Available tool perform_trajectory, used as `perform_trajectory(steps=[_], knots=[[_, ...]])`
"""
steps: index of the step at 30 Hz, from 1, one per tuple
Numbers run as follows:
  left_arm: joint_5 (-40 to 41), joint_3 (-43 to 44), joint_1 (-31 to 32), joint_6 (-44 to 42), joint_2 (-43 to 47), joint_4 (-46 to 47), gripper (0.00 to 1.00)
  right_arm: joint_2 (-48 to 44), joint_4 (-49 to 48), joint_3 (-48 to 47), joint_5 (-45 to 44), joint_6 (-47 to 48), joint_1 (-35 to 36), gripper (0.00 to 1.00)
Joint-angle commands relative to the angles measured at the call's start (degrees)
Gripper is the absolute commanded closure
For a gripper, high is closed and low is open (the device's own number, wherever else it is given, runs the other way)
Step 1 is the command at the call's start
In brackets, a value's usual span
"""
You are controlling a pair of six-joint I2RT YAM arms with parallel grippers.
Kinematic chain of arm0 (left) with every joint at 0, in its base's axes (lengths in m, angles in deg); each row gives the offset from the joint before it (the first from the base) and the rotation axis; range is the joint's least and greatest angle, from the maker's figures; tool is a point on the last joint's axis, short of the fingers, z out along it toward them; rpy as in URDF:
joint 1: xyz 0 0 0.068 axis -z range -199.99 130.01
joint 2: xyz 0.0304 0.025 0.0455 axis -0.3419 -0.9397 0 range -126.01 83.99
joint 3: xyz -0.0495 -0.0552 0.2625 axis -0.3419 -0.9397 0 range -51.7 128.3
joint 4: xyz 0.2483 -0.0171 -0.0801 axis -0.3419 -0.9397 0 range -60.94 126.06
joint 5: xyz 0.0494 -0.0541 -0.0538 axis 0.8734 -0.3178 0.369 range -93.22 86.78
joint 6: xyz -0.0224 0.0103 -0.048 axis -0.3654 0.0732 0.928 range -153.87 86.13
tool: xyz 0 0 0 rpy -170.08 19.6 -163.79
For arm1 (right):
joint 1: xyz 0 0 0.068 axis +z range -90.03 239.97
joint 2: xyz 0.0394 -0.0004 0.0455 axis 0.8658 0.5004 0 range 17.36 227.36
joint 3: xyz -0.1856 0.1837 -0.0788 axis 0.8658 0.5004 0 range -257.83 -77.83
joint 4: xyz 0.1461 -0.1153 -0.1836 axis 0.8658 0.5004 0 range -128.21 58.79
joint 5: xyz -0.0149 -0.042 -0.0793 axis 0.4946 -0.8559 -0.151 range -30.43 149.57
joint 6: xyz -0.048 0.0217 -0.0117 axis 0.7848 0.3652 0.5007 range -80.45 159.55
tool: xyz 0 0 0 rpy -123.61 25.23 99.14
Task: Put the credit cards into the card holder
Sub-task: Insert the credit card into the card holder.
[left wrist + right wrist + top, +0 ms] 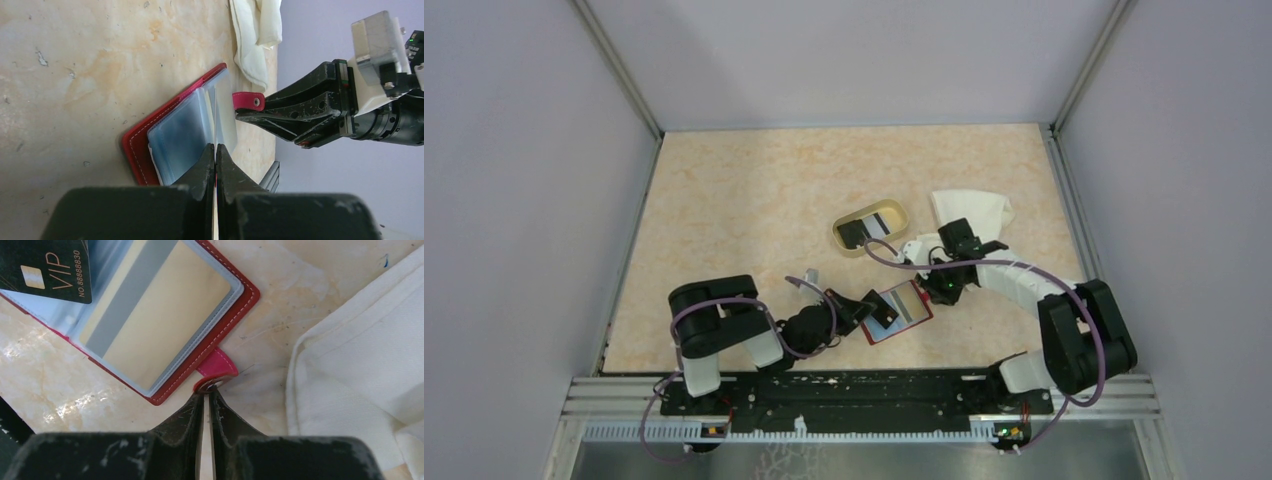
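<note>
Pinching card holder [246, 294] by its snap tab [216, 367] with right tool [206, 396]; left tool [216, 150] pressed together on black card [47, 267] over open sleeves

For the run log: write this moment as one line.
left gripper: shut on black card | right gripper: pinching snap tab | card holder: open

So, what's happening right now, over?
Left tool shut on black card, at the open card holder. Right tool pinching the holder's snap tab. White cloth beside, not in the way.

A robot lab booth (plain lilac walls [524, 150], aluminium mounting rail [614, 400], marbled tabletop [754, 190]).
</note>
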Motion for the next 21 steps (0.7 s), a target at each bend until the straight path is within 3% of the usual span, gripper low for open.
perform_trajectory(steps=[1, 14, 21], knots=[[0.4, 1.4, 0.3, 1.3, -2.1, 0.4, 1.00, 1.3, -1.2, -0.4, -1.4, 0.6, 1.1, 0.91], [-1.3, 2.6, 0.3, 2.7, -5.0, 1.1, 1.00, 2.9, -0.5, -0.7, -1.5, 0.5, 1.9, 0.91], [-2.3, 1.2, 0.3, 1.7, -5.6, 7.6, 1.00, 3.6, 0.0, -1.0, -1.0, 0.5, 2.5, 0.92]])
